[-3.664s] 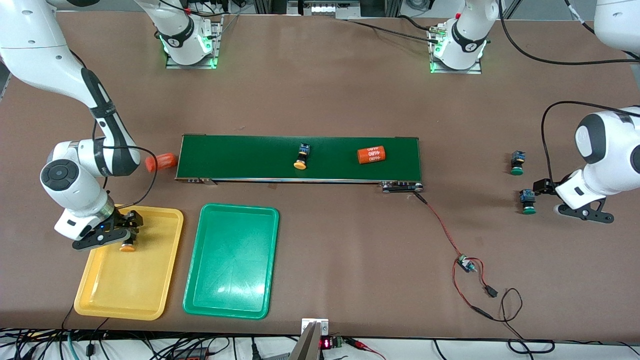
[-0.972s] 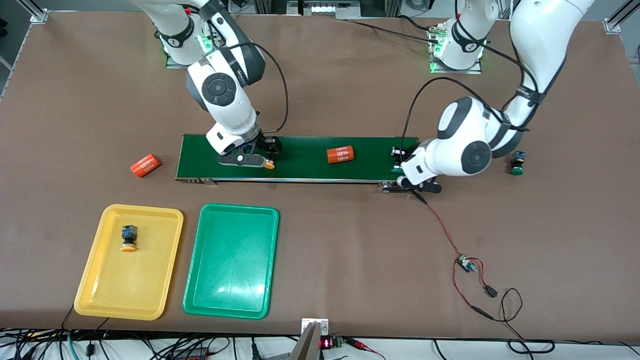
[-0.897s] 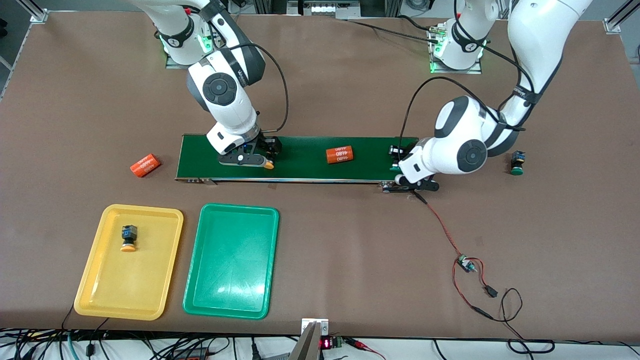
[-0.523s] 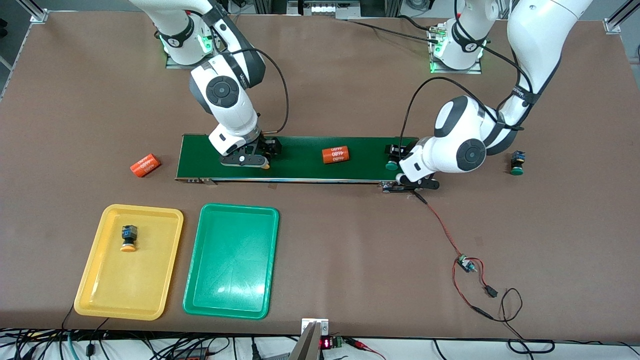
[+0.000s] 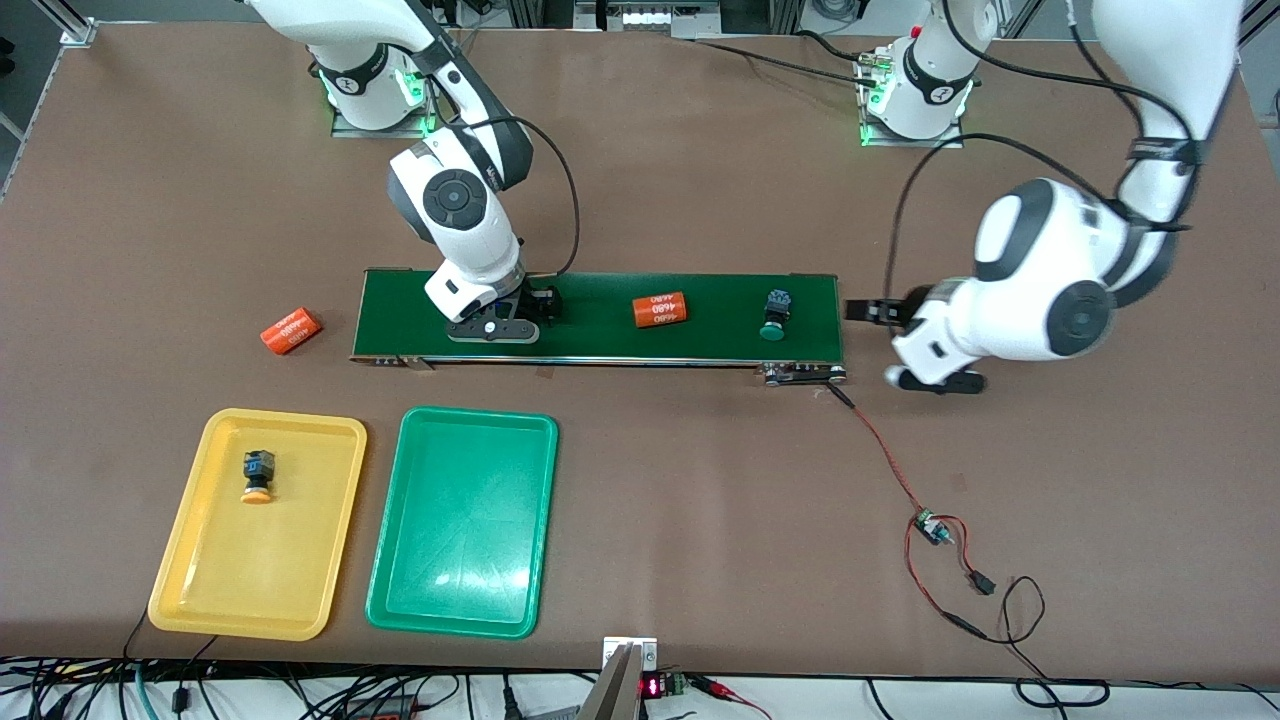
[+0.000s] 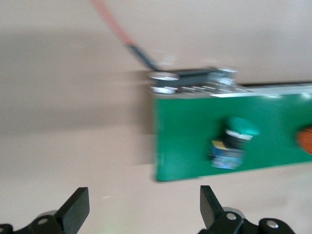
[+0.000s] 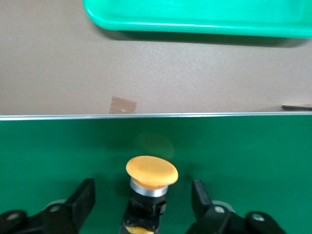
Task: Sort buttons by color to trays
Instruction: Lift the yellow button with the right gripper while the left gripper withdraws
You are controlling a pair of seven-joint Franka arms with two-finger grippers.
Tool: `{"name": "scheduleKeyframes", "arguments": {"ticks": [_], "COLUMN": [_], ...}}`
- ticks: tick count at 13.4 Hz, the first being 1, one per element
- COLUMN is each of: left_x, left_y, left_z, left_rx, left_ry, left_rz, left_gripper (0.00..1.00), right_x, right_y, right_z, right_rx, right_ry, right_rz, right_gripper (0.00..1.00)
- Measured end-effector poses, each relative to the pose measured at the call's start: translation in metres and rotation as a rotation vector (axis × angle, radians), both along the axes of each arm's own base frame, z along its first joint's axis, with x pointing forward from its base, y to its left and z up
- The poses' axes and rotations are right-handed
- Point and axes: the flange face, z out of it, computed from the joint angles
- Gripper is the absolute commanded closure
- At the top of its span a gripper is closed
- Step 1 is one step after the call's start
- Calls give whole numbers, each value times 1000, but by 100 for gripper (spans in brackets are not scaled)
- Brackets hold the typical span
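One orange-yellow button [image 5: 257, 479] is lying in the yellow tray [image 5: 205, 590]; the green tray [image 5: 470, 590] is holding nothing. Three buttons appear left to sort, though only two of them are showing.

The right gripper [image 7: 143, 204] is sitting low on the conveyor belt [image 5: 600, 345], jaws released, straddling the second orange-yellow button [image 7: 150, 180], which is lying between them. No contact is evident; grasping is judged the step in hand.

The left gripper [image 6: 141, 214] is hanging over the counter [image 5: 700, 520] just off the belt's end, jaws spread, holding nothing. A green button [image 5: 773, 313] is resting on the belt, near an orange cylinder [image 5: 660, 309].
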Motion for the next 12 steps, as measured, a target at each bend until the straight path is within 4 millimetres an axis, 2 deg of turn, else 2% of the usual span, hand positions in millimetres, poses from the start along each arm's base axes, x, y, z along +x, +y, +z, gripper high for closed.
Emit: {"name": "scheduleKeyframes", "arguments": {"ticks": [1,2,4,5,6,8,10,12], "left_x": [4,6,4,1,-1,-9,-23,-36], "left_y": [35,73,147,173,192,208,216,226], "left_z": [-9,-22,-46,-55,-60,-69,-90,-119], "left_rx": [40,72,129,163,197,263,306,288], "left_ry": [12,31,58,66,75,105,149,146], "left_rz": [39,89,96,57,16,-48,-105,-156], "left_gripper": [0,0,0,0,0,0,1,5], "right_x": [1,2,10,17,24,42,64,90], "right_y": [-1,-3,-11,-17,-23,-33,-48,-79], "right_z": [0,0,4,8,14,37,76,117], "right_rx": [-1,0,3,1,-7,-31,-50,-54], "right_ry": [-1,-1,-8,-10,-4,15,28,34], "right_rz": [-2,-6,-24,-37,-50,-57,-23,25], "right_gripper": [93,98,98,99,100,100,100,100]}}
